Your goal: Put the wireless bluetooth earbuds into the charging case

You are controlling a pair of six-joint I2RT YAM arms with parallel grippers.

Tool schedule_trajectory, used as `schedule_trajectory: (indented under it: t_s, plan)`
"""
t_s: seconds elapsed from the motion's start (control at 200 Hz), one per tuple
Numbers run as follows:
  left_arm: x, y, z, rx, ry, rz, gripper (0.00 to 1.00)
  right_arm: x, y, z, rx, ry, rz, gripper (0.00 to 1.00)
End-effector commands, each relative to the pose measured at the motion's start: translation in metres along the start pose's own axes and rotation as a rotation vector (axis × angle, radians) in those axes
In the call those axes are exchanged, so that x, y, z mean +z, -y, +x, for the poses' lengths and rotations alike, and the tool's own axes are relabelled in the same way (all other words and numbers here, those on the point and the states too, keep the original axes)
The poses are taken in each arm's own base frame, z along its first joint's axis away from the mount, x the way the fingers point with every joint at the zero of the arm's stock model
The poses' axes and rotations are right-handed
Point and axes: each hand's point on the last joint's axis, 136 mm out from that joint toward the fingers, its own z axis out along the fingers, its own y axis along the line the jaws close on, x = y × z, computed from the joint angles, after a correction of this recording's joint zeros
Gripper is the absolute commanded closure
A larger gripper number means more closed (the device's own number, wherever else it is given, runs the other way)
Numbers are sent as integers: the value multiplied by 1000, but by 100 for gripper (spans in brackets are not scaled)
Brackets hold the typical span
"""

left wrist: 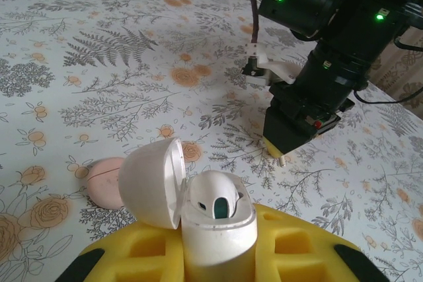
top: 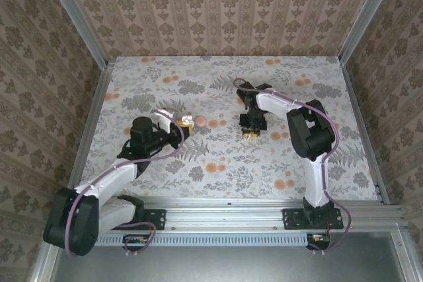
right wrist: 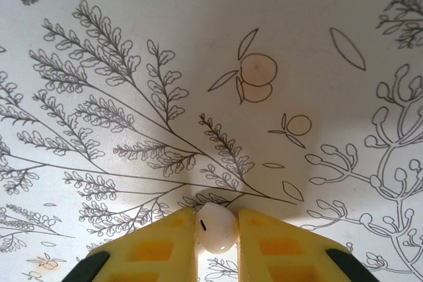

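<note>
**Desk:** Where is the case, and why that way up?

**Me:** I have the charging case (left wrist: 221,229) clamped in the left end effector (left wrist: 215,249). The yellow fingers (left wrist: 301,246) are closed on its base. The lid (left wrist: 151,191) is swung open to the left, so the mouth faces up and toward the other arm. Held like that, the wells are open to anything coming in from the right.

**Desk:** And the earbuds?

**Me:** A white rounded piece sits in one well, and I judge that to be the first earbud (left wrist: 215,199), seated. The second earbud (right wrist: 217,228) is pinched at the very tips of the right end effector (right wrist: 217,219). That one is narrowed onto it and points straight down at the table (right wrist: 198,44). From the wrist view I can't tell whether the earbud is clear of the surface or resting on it.

**Desk:** How far from the case?

**Me:** Well apart. From above, the right end effector (top: 250,131) stands off to the right of the case, with floral cloth between them. I read this as the pick step, with the carry and insertion not yet done.

**Desk:** Anything in the way?

**Me:** A pink disc (left wrist: 106,183) lies on the table just beside the lid, on the side I approach from. My concern is the grip. The earbud is small and smooth and held only at the tips, so it could twist or pop loose. It also has to be turned to suit the free well.
</note>
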Motion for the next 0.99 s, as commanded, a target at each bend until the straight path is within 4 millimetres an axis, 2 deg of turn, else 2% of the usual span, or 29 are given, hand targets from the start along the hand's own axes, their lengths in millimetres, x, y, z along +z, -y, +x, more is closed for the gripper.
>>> schedule_trajectory:
  t_s: [0.0, 0.175, 0.295, 0.52, 0.745, 0.99]
  plan:
    - [2, 2, -4, -2, -3, 13, 90, -15, -6, -5, -2, 98, -53, 81]
    - [4, -2, 10, -12, -26, -3, 91, -21, -4, -2, 1, 197, -112, 83]
    - [6, 0, 14, -5, -34, 6, 91, -23, -2, 3, 1, 258, -157, 83]
    - [7, 6, 15, 25, -38, 28, 91, -23, -11, 10, -25, 346, -279, 83]
    - [8, 4, 24, 54, -47, 32, 91, -33, -24, 16, -94, 438, -364, 83]
    - [15, 7, 21, 78, -30, 57, 91, -49, -48, 23, -191, 554, -454, 82]
